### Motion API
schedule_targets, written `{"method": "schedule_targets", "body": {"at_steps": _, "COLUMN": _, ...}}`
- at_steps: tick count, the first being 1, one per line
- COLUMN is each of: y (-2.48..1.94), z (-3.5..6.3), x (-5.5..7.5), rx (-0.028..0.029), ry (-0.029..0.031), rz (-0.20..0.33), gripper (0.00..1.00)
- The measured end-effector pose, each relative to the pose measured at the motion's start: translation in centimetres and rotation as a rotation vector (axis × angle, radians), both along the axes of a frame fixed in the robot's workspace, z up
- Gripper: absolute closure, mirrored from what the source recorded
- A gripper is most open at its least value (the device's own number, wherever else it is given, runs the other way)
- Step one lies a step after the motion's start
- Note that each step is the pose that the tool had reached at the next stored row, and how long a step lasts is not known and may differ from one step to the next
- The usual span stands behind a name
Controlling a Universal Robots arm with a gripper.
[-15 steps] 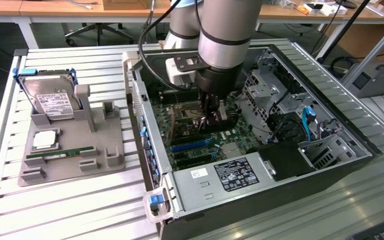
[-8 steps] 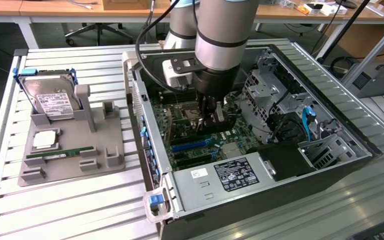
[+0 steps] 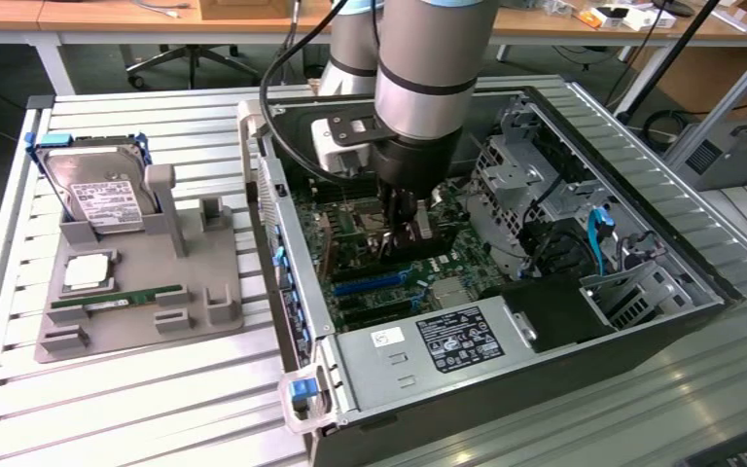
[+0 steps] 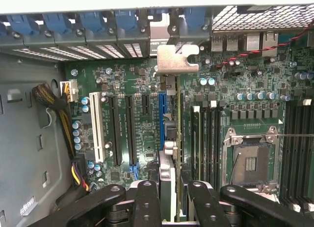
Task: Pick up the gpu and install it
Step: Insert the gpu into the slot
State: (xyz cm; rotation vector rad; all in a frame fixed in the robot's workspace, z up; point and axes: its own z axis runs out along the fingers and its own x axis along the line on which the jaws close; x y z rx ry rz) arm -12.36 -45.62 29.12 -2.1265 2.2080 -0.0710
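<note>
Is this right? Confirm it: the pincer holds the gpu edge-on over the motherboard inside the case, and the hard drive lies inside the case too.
Not quite. The hard drive stands in the grey holder on the table, outside the case; the exterior view shows it. The rest holds: the pincer grips the gpu edge-on over the motherboard.

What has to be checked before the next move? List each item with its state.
1. Grip: the gripper is shut on the gpu, card edge-on between its fingers: ok.
2. Position: the card is inside the computer case, over the motherboard: ok.
3. Orientation: the silver bracket points toward the case's rear slot openings: ok.
4. Alignment: the card runs parallel to the blue slot, close beside it; whether its edge is over the slot: cannot tell.
5. Cables: the cable bundle lies well away from the card: ok.
</note>
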Motion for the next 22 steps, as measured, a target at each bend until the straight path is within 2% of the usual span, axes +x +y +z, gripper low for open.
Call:
{"method": "schedule_targets", "body": {"at_steps": 8, "y": -0.08, "z": -0.4, "x": -0.4, "rx": 0.0, "ry": 0.0, "rz": 0.0, "gripper": 0.73}}
{"method": "schedule_targets", "body": {"at_steps": 18, "y": -0.43, "z": -0.81, "x": -0.9, "rx": -0.0007, "ry": 0.0001, "rz": 0.0, "gripper": 0.73}}
{"method": "schedule_targets", "body": {"at_steps": 22, "y": -0.5, "z": -0.93, "x": -1.1, "rx": -0.0053, "ry": 0.0001, "rz": 0.0, "gripper": 0.73}}
